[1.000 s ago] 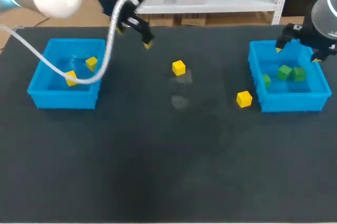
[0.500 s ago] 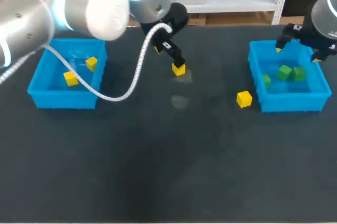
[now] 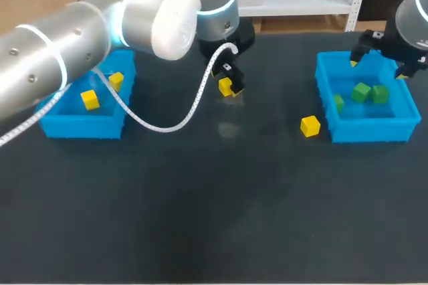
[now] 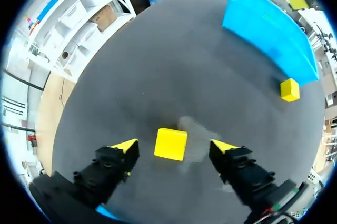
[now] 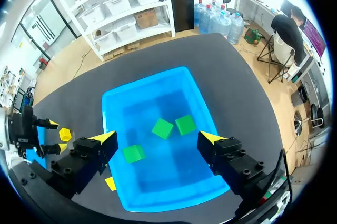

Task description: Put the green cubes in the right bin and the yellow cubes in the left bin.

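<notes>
L pincer (image 4: pixel 174 146) spread astride yellow cube (image 4: pixel 170 144), gaps clear only wrist view, R pincer (image 5: pixel 158 138) spread empty above right bin (image 5: pixel 145 82)

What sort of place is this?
Probably a robotics lab bench: a dark table with a left blue plastic bin, a right blue plastic bin, and the left gripper straddling a yellow cube.

dark matte table (image 3: pixel 200 218) fills most of the frame, far edge running along the top. faint pale smudge (image 3: pixel 229 129) on it just above centre, lighting even.
</notes>
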Robot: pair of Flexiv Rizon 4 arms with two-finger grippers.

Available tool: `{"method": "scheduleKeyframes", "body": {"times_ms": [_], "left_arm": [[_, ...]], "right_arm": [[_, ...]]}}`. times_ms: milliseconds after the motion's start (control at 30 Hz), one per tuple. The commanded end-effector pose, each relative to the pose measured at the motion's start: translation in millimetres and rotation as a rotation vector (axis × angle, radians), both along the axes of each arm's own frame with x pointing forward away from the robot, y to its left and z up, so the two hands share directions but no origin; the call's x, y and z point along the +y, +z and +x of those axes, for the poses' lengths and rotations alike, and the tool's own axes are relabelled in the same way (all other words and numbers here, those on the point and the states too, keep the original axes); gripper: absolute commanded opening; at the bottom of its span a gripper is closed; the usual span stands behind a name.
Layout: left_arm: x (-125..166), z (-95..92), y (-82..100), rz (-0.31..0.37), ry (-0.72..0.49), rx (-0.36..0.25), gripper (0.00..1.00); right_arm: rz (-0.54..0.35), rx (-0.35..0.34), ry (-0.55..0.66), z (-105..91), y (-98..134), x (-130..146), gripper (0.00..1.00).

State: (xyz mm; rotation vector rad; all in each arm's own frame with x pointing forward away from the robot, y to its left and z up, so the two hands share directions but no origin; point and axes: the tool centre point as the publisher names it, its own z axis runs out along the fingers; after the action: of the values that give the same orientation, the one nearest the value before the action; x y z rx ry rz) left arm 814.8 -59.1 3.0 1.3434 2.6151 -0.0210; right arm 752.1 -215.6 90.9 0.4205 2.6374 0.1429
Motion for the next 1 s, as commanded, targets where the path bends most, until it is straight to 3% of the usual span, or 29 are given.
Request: {"method": "scheduleKeyframes", "body": {"times_ms": [33, 333, 433, 633, 800, 1000], "left_arm": [[0.4, 9.4, -8.1, 0.050, 0.010, 0.044, 0.00], [5.0, 7.3, -7.0, 0.023, 0.018, 0.025, 0.00], [1.2, 4.7, 15.3, -0.014, 0.004, -0.003, 0.00], [12.4, -1.5, 79.6, -0.065, 0.037, -0.076, 0.00], [61.5, -2.2, 117.8, -0.102, 0.182, -0.147, 0.00], [169.1, -10.6, 135.6, -0.090, 0.428, -0.206, 0.00]], "right_arm": [[-0.002, -0.007, -0.003, -2.4, -0.2, -0.3, 1.00], [-0.002, -0.007, -0.003, -2.4, -0.2, -0.3, 1.00], [-0.002, -0.007, -0.003, -2.4, -0.2, -0.3, 1.00], [-0.002, -0.007, -0.003, -2.4, -0.2, -0.3, 1.00], [-0.002, -0.007, -0.003, -2.4, -0.2, -0.3, 1.00], [-0.002, -0.007, -0.003, -2.4, -0.2, -0.3, 1.00]]}}
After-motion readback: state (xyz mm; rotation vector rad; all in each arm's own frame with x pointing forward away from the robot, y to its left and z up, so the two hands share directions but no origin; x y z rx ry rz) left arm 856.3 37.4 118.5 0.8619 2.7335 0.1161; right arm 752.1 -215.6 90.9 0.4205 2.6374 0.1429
